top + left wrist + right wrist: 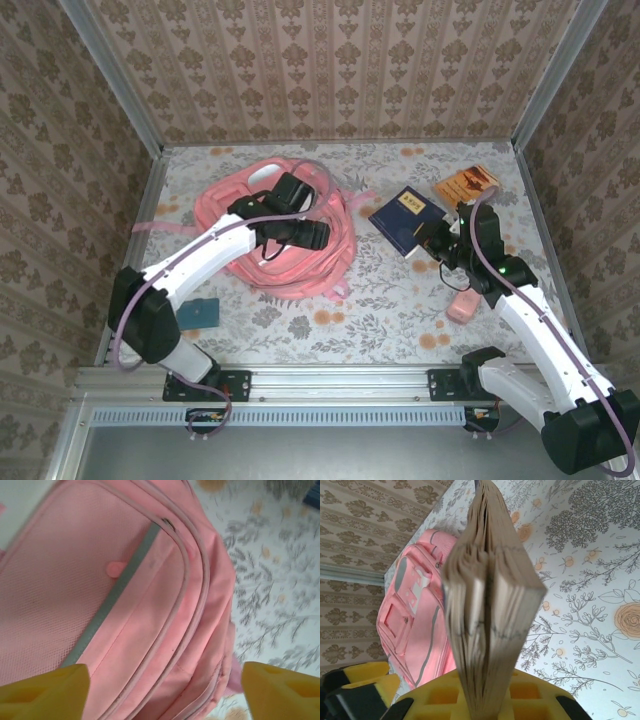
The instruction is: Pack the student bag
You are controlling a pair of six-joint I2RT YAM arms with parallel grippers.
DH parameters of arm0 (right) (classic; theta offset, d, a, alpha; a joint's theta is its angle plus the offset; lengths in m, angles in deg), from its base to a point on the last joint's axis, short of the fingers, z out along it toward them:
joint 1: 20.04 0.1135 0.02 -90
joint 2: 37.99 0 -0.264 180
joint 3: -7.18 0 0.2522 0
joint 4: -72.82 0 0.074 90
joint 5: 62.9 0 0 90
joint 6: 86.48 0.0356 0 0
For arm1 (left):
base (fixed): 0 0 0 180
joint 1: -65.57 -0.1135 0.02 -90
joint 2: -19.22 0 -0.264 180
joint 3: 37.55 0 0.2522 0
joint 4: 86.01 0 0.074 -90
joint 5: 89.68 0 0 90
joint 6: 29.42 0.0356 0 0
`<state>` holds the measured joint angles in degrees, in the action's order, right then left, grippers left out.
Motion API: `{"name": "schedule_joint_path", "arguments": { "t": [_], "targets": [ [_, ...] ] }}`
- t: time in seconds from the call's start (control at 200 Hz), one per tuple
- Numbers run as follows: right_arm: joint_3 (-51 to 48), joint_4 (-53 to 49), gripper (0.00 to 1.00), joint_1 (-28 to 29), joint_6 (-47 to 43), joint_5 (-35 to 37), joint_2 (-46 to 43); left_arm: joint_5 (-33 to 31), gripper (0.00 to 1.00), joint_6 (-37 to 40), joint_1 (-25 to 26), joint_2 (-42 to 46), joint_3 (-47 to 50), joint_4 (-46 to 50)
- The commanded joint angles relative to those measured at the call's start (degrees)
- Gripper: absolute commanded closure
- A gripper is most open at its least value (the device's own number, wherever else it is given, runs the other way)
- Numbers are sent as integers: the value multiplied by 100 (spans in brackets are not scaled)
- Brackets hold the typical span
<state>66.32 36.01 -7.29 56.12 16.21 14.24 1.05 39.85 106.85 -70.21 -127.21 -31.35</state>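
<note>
Two hands at work, one over a bag. The student bag (215, 205) lies flat toward the far left corner of the tabletop (340, 335), with its grey strip (115, 600) and zip seams (192, 580) facing up. The left hand (300, 237) hovers over the bag's front, its fingers (45, 690) spread wide and pinching nothing. The right hand (440, 242), toward the right edge of the tabletop, is clamped on a blue book (405, 218) at one end; in the right wrist view the pages (485, 580) fan apart beyond the grip. An orange book (466, 184) lies near the far right corner.

Probable hazards:
- The seams under the left hand look closed, so the book could be pushed against shut fabric.
- The limp bag may slide or bunch if tugged by one hand.
- The fanned pages could snag on the opening.
- The book could pivot out of the narrow grip.
</note>
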Motion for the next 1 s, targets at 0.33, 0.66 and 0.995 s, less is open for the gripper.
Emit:
{"name": "schedule_joint_path", "arguments": {
  "t": [0.33,0.66,0.995],
  "targets": [
    [115,12,100,-89,-35,-158,-15,-462,42,883,122,-1176,-845,986],
    [23,24,100,-102,21,-194,2,-1630,49,1178,390,-2112,-1497,1423],
    [-21,39,100,-104,58,-214,18,-2007,54,1325,479,-2583,-1610,1636]
  ]
}}
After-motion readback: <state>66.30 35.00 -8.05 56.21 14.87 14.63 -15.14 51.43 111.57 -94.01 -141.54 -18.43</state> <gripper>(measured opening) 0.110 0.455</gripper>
